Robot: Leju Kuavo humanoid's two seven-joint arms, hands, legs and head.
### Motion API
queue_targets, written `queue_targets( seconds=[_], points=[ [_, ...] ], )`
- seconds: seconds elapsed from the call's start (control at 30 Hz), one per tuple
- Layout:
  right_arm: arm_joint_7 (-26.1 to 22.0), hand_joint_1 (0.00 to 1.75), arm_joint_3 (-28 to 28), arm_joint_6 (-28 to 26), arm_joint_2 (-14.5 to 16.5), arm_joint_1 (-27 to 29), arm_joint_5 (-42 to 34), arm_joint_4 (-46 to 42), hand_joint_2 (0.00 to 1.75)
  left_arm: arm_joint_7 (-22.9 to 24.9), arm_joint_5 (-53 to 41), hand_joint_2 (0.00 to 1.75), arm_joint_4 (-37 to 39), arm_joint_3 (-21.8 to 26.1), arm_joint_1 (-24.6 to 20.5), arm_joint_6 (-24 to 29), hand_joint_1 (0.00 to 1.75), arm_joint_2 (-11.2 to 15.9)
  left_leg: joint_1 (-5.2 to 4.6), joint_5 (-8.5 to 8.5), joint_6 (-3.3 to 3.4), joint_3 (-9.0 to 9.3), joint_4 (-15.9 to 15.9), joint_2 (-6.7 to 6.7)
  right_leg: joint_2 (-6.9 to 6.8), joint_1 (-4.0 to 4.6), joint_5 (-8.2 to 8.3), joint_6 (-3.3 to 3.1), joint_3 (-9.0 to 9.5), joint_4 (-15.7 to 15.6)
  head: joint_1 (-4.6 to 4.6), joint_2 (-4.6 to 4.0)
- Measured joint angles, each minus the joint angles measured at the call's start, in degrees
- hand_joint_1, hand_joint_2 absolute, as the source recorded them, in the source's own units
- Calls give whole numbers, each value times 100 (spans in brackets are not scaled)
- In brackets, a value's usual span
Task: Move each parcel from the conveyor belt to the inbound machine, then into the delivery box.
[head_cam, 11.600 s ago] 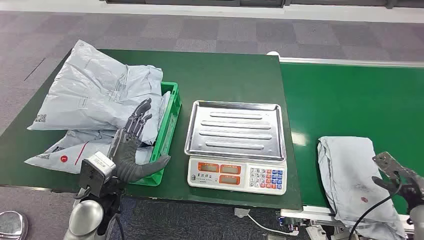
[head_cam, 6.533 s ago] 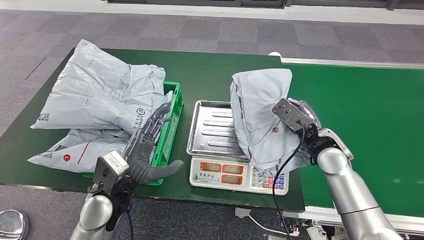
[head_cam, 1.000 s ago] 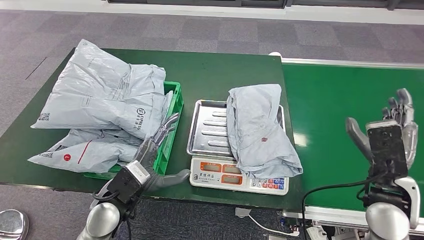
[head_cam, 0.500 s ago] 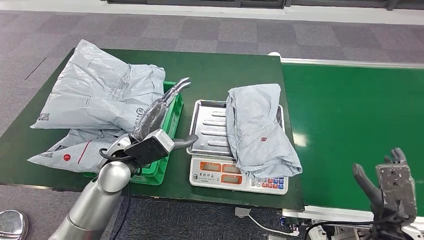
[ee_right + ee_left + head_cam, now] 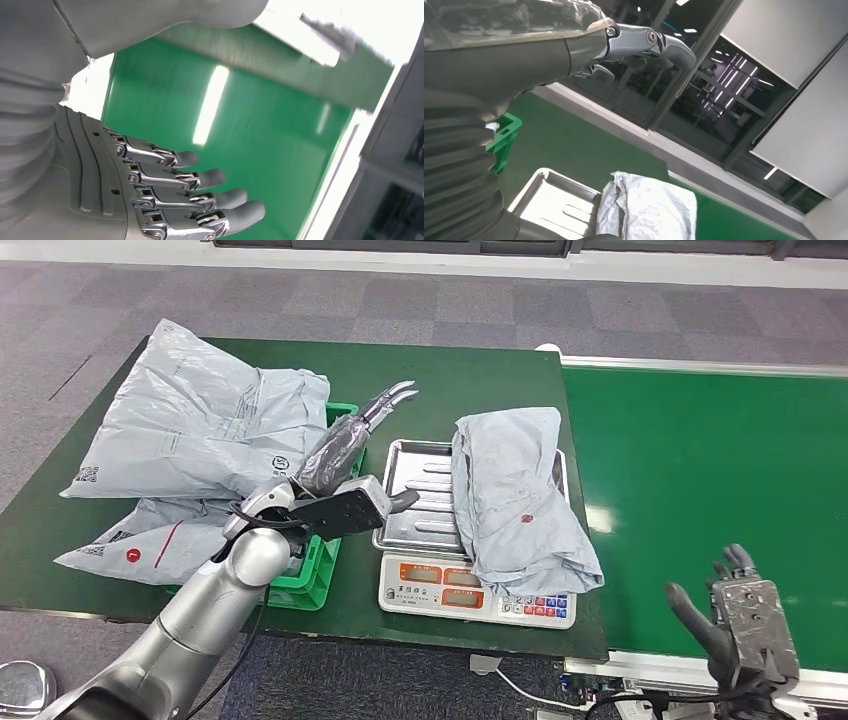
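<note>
A crumpled grey parcel [image 5: 515, 500] lies on the steel tray [image 5: 420, 510] of the scale, draped over its right side and part of the keypad; the left wrist view has the parcel [image 5: 649, 207] on the tray [image 5: 554, 210] too. My left hand [image 5: 345, 445] is raised between the green crate [image 5: 335, 540] and the tray, open, fingers stretched toward the table's far side, holding nothing. My right hand [image 5: 735, 615] is raised over the conveyor belt's [image 5: 700, 470] near edge, open and empty, fingers [image 5: 200, 195] spread over the green belt.
Several grey parcels [image 5: 190, 440] are heaped in and over the green crate on the dark green table [image 5: 450, 380]. The scale's display and keypad [image 5: 470, 595] face me. Grey carpet floor [image 5: 420, 300] lies beyond the table.
My left hand has lifted from beside the crate and swung right toward the tray. My right hand has risen over the belt's near edge. The parcel has stayed on the scale.
</note>
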Motion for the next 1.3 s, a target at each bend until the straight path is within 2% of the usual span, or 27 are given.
queue_targets(
  seconds=[0.37, 0.57, 0.87, 1.3],
  points=[
    [-11, 0, 970, -135, -260, -301, -247, 581, 175, 142, -502, 175, 797, -670, -217, 463, 0, -179, -1, 0, 0, -1, 0, 1, 0, -1, 2, 2, 1, 0, 0, 0],
    [37, 0, 1318, -214, -338, -435, -318, 754, 175, 160, -790, 175, 1172, -1045, -277, 667, 0, -306, -1, 0, 0, -3, 0, 1, 0, -1, 2, 3, 0, 0, 0, 0],
    [52, 0, 1466, -244, -379, -473, -330, 874, 175, 174, -901, 175, 1467, -1292, -331, 728, 0, -418, 0, 0, 0, -3, 0, 1, -1, -1, 2, 3, 0, 0, 0, 0],
    [-8, 0, 1558, -392, -382, -453, -499, 932, 175, -1, -809, 175, 2051, -1618, -357, 807, 0, -827, -1, 0, 0, -3, 1, 1, 0, -1, 2, 3, -1, 0, 0, 0]
  ],
)
